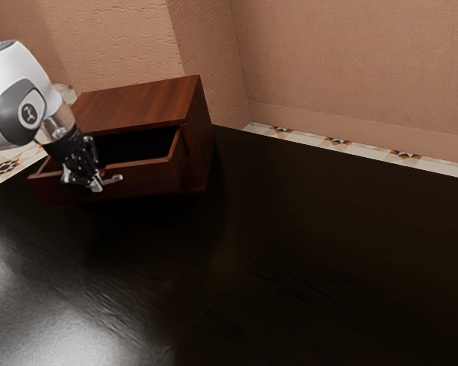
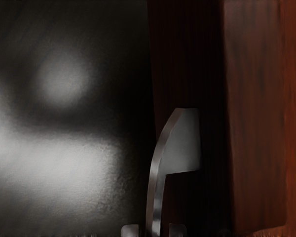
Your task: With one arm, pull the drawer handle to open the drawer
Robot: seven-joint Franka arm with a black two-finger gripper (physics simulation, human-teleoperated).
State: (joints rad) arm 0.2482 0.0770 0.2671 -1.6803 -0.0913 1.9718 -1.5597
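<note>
A dark wooden cabinet [image 1: 141,103] stands on the black table at the exterior view's left. Its drawer [image 1: 149,177] is slid partway out, with a dark hollow showing behind its front. A silver handle [image 1: 104,181] sticks out of the drawer front. My black gripper [image 1: 82,174] comes in from the upper left and is shut on that handle. In the wrist view the curved silver handle [image 2: 160,173] runs down between my two fingertips [image 2: 130,230], with the reddish drawer front [image 2: 256,118] just beyond it.
The glossy black table [image 1: 290,259] stretches wide toward the exterior view's right and front. A tan wall and a patterned tile floor strip [image 1: 366,149] lie behind the table. The cabinet sits near the table's far left edge.
</note>
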